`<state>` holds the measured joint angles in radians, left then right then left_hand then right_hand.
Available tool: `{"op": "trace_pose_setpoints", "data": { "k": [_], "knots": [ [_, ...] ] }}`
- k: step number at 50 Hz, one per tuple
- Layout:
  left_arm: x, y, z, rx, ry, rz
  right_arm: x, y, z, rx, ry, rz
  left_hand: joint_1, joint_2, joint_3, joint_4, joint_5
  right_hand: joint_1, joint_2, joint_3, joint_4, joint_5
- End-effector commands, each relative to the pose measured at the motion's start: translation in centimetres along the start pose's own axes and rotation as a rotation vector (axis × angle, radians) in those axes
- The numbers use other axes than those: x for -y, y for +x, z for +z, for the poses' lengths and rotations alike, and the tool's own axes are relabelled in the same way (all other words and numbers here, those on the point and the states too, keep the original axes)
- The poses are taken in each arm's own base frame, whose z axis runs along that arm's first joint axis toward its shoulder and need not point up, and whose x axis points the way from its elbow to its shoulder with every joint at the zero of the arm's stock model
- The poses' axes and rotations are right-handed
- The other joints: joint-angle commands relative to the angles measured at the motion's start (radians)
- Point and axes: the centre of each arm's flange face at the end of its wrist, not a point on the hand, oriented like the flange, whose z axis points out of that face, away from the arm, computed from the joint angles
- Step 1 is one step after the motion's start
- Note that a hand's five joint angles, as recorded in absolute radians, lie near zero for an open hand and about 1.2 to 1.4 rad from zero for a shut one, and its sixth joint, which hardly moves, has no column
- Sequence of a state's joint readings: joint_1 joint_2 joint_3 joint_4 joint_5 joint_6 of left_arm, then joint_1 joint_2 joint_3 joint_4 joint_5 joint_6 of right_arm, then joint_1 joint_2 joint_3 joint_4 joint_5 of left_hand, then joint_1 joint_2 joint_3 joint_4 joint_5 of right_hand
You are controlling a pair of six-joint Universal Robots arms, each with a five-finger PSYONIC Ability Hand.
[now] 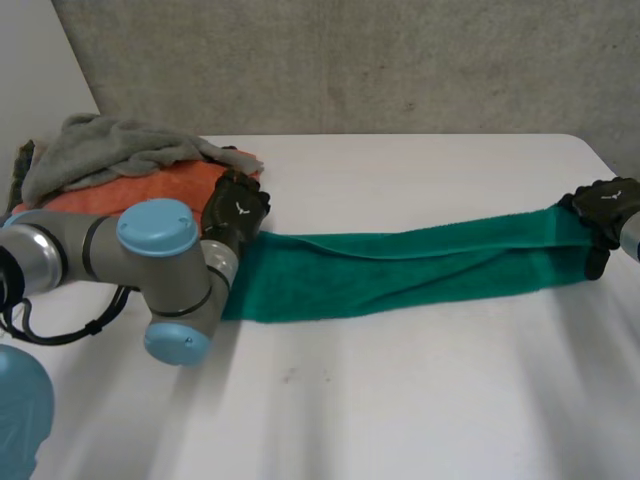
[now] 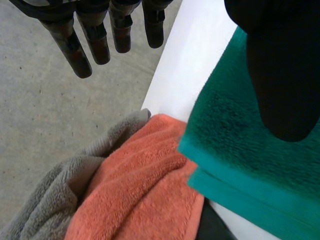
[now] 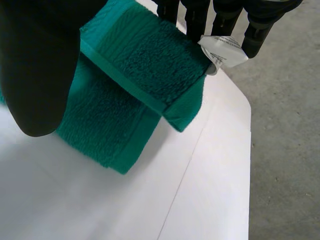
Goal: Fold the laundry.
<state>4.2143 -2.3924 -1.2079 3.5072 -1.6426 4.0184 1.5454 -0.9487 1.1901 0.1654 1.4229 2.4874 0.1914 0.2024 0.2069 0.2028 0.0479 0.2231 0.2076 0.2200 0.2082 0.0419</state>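
A long green towel (image 1: 400,265), folded lengthwise, lies stretched across the white table (image 1: 400,400). My left hand (image 1: 237,212) is at its left end. In the left wrist view the left hand (image 2: 282,75) is open: its thumb hovers over the green towel (image 2: 240,145) and its straight fingers (image 2: 80,50) stand well apart from the cloth. My right hand (image 1: 605,205) is at the towel's right end. There the right hand (image 3: 40,65) is also open, and the raised end of the green towel (image 3: 140,55), with a white tag (image 3: 224,51), rests against its straight fingers (image 3: 257,25).
A pile of laundry sits at the table's back left: an orange towel (image 1: 150,185) with a grey towel (image 1: 110,145) on top, right beside my left hand. The table's right edge (image 3: 215,165) runs close to my right hand, with grey floor beyond.
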Motion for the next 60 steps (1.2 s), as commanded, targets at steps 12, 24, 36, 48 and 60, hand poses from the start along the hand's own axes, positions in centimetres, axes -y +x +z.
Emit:
{"op": "trace_pose_setpoints", "data": {
  "k": [12,24,36,48,60],
  "knots": [
    [-0.6,2.3,3.2,-0.055,0.102,-0.025,1.4,-0.5,1.6,0.063,0.197,-0.008,0.225,0.214,0.209,0.213,0.194,0.223,0.239,0.226,0.238,0.230],
    [-1.7,3.3,4.7,-0.057,0.111,-0.028,-1.0,-2.2,3.1,0.108,0.146,-0.034,0.820,0.809,0.805,0.809,0.789,0.220,0.236,0.223,0.235,0.227],
    [-2.0,3.0,5.4,-0.018,0.100,-0.025,-1.9,-2.4,4.7,0.042,0.157,-0.123,1.205,1.194,1.189,1.193,1.174,1.173,1.189,1.176,1.188,1.180],
    [2.9,-4.1,0.8,0.060,0.120,-0.101,3.5,1.3,-1.7,-0.025,0.180,-0.121,1.205,1.194,1.189,1.193,1.174,1.173,1.189,1.176,1.188,1.180],
    [3.9,-6.4,-11.0,-0.082,-0.027,-0.136,0.7,0.6,-8.3,0.258,-0.211,-0.157,1.205,1.194,1.189,1.193,1.174,1.173,1.189,1.176,1.188,1.180]
  ]
}}
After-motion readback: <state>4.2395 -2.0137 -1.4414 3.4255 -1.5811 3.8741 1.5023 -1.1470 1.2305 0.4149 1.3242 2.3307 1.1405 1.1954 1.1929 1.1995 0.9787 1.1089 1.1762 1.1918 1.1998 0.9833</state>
